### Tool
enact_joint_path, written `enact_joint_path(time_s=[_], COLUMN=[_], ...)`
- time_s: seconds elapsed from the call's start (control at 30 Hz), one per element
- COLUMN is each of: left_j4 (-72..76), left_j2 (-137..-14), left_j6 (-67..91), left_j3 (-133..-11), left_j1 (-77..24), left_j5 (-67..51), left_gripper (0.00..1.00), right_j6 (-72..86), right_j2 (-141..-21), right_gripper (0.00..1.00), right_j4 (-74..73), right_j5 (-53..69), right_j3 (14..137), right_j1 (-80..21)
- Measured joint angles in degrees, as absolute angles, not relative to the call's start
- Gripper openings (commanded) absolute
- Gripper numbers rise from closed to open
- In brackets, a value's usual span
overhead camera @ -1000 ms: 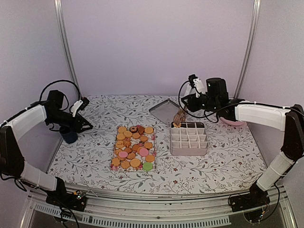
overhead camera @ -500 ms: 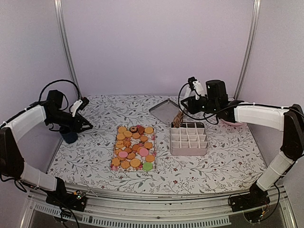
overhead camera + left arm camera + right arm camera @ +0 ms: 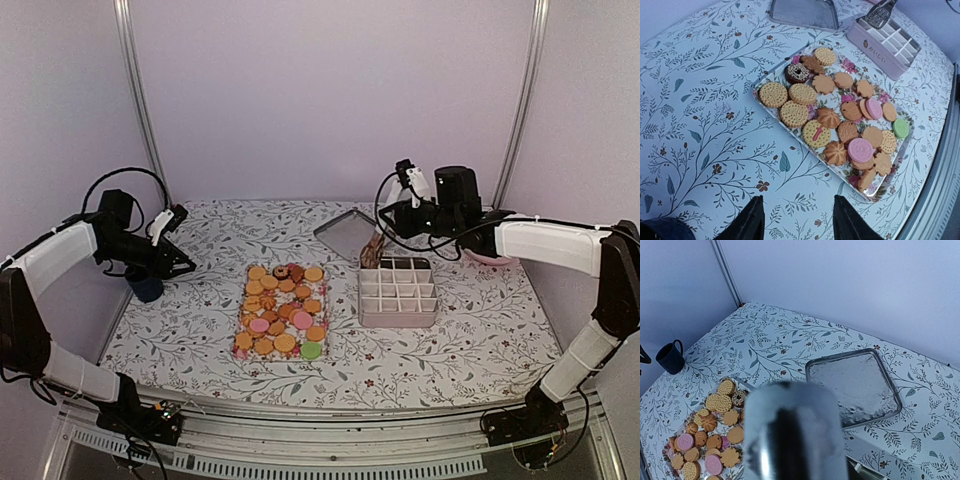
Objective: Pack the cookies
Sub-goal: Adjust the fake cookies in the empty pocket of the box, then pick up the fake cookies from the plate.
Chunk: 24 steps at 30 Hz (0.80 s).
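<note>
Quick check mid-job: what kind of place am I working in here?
Probably a lab test cell, not a kitchen: bare walls, metal posts, and a floral cloth staged with cookies and a divided box.

Orange-golden, pink, green and dark-brown round cookies (image 3: 840, 125) cover a rose-patterned rectangular tray (image 3: 847, 98) on a white counter (image 3: 705, 100) printed with grey-blue vines. Right of the tray are a pale-pink gridded box (image 3: 880, 52) and silver metal tongs (image 3: 879, 14); left of it is a navy mug (image 3: 670, 356).

Tongs (image 3: 878, 15) over box (image 3: 880, 55); cookies (image 3: 829, 117) unobstr.
</note>
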<state>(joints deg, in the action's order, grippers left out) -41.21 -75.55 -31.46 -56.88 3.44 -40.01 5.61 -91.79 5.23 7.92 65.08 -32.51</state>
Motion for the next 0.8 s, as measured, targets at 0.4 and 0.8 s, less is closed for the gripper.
enact_joint_path(time_s=[0.4,0.8], left_j4=[-41.21,-41.19], left_j2=[-75.55,-75.55], left_j6=[-31.35,-30.85], left_j3=[-56.84,-56.84], left_j1=[3.44,3.44], left_j5=[-39.99,-39.44], left_gripper=[0.49,0.49], right_j6=[5.63,6.24], right_j2=[-92.86,-107.0], right_gripper=[0.37,0.39], right_j4=[7.68,9.87], right_j5=[6.57,6.98], right_j3=[70.08,78.7], right_j1=[-46.54,-55.51])
